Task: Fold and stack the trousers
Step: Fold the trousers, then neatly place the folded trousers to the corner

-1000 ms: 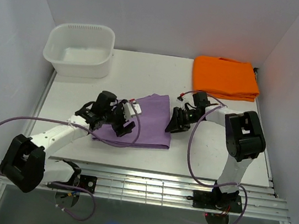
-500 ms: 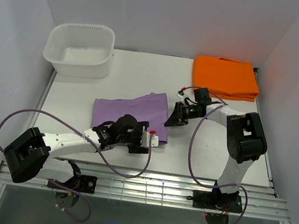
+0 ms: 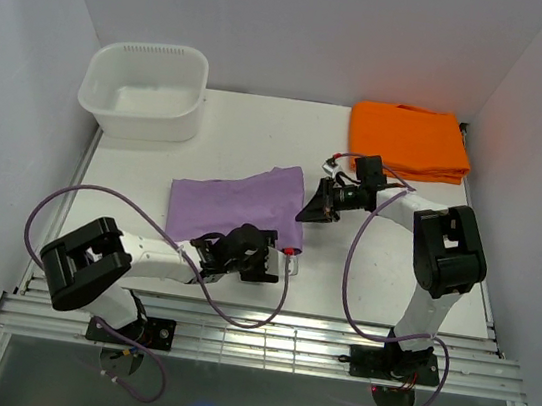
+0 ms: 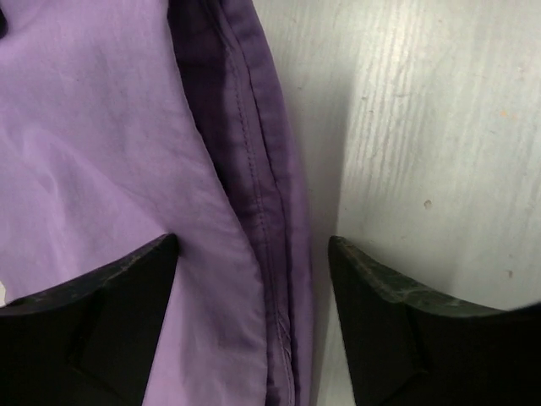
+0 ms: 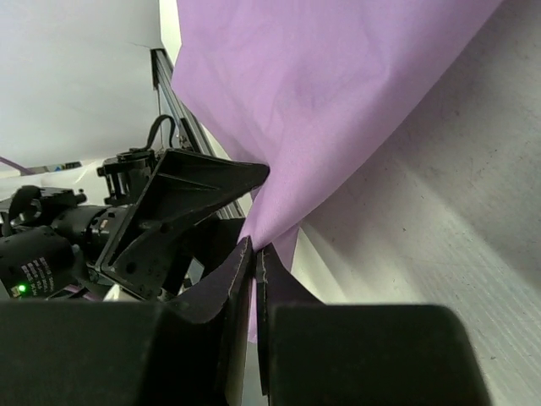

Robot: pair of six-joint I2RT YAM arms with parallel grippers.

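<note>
Right gripper (image 5: 254, 249) clenched, pinching edge of lilac trousers (image 3: 235, 208) between fingertips, cloth fanning out ahead of jaws. Left gripper (image 4: 254, 243) spread wide, straddling trousers' seamed edge: cloth under one finger, bare table (image 4: 439, 127) under other

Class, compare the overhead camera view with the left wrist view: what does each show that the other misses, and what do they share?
Only overhead: the white tub, the orange folded cloth, and the right gripper at the right edge of the trousers. Only left wrist: the stitched seam along the trousers' edge, seen close up between the fingers of the open left gripper. Both: the lilac trousers and the white table.
</note>
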